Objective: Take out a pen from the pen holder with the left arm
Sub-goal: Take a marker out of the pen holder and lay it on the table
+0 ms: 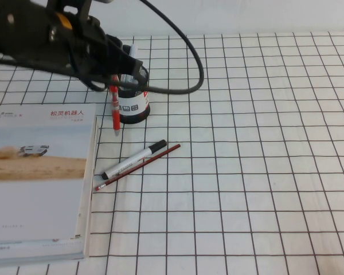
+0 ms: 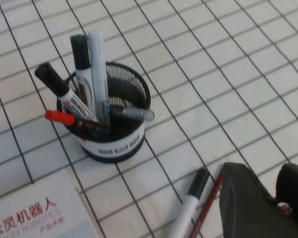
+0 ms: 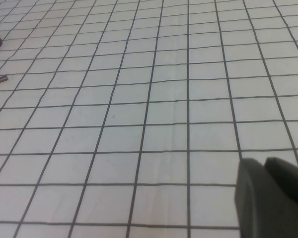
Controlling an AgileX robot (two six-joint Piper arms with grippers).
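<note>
high view: left gripper (image 1: 113,80) pinches red pen (image 1: 115,112) by holder (image 1: 135,109); right gripper (image 3: 262,171), apparently closed, over cloth (image 3: 139,99).

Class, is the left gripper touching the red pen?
Touching. The high view shows the red pen hanging from the left gripper beside the pen holder, its top clamped in the jaws. The right gripper hovers over the checked tablecloth.

Free: table's (image 1: 264,172) right half | Blocked left: pen holder (image 1: 135,109), book (image 1: 34,183), marker (image 1: 133,159) and pencil (image 1: 139,166), seemingly touching.
</note>
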